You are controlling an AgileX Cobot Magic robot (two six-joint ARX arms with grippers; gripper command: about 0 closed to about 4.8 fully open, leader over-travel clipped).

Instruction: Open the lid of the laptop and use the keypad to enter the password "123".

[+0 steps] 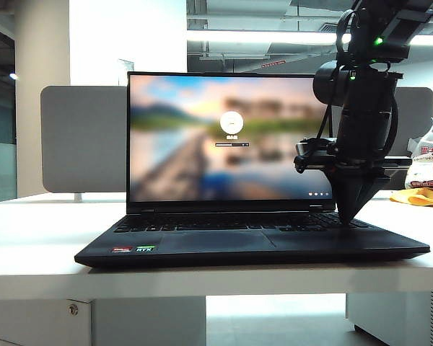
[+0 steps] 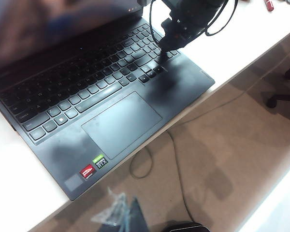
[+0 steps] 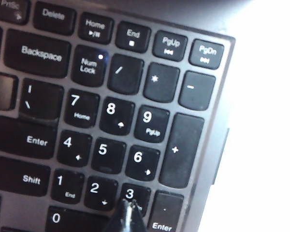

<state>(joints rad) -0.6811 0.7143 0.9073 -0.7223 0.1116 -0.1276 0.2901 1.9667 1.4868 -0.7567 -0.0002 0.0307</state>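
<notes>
I am pressing my right gripper (image 3: 130, 212), jaws pinched shut, onto the 3 key (image 3: 134, 197) at the keypad (image 3: 113, 145)'s near-right corner on the benched laptop (image 1: 252, 241); my left gripper is hanging shut, its tips seen only in the left wrist view.

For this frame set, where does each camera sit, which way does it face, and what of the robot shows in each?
Exterior view: low at the table's front edge, facing the open laptop and its lit lid; the right arm's shut end effector points down on the keypad's right end.
Left wrist view: high off the laptop's left front, looking down across the keypad; shows the right end effector, and its own shut fingertips at the bottom edge.
Right wrist view: just above the number keys, its own tip on key 3.
Shared: all three show the right end effector on the keypad.
</notes>
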